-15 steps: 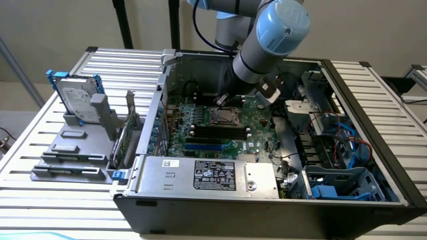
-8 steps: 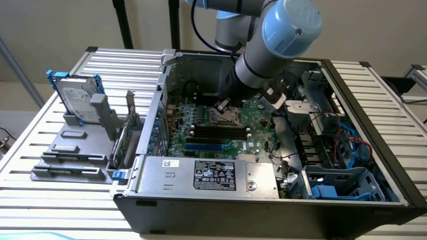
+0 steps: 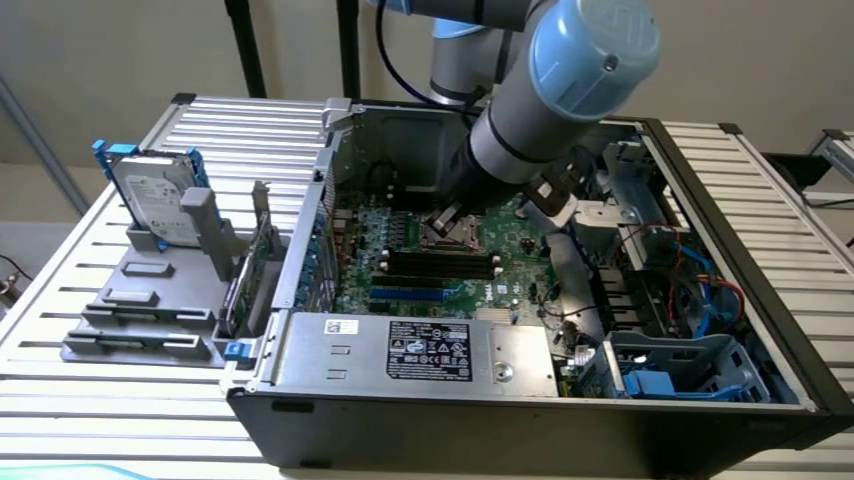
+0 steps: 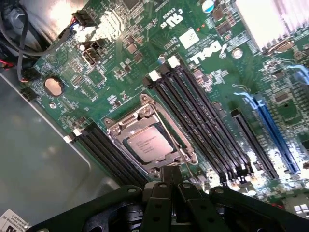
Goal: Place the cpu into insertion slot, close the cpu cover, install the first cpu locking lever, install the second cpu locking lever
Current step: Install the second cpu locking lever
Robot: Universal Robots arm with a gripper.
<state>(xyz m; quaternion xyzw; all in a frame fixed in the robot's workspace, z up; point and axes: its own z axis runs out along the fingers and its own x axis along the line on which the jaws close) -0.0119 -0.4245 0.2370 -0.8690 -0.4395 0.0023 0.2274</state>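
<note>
The cpu [image 4: 146, 144], a small silver-grey square chip, lies flat in the insertion slot [image 3: 454, 236] on the green board. The cpu cover [image 4: 116, 129], a thin silver frame, is down around it, and the chip shows through its window. My gripper [image 4: 170, 171] is shut, its dark fingertips pressed together right at the socket's edge. I cannot tell whether they touch a thin wire lever there. In the exterior view the gripper [image 3: 446, 214] reaches down into the open computer case just above the socket.
Long black memory slots [image 4: 203, 111] flank the socket, and a long blue slot [image 4: 275, 130] lies beyond them. The case walls [image 3: 694, 200] enclose the board. Cables [image 3: 667, 260] and a blue drive cage [image 3: 681, 375] fill the exterior view's right. A hard drive [image 3: 154, 195] stands outside at its left.
</note>
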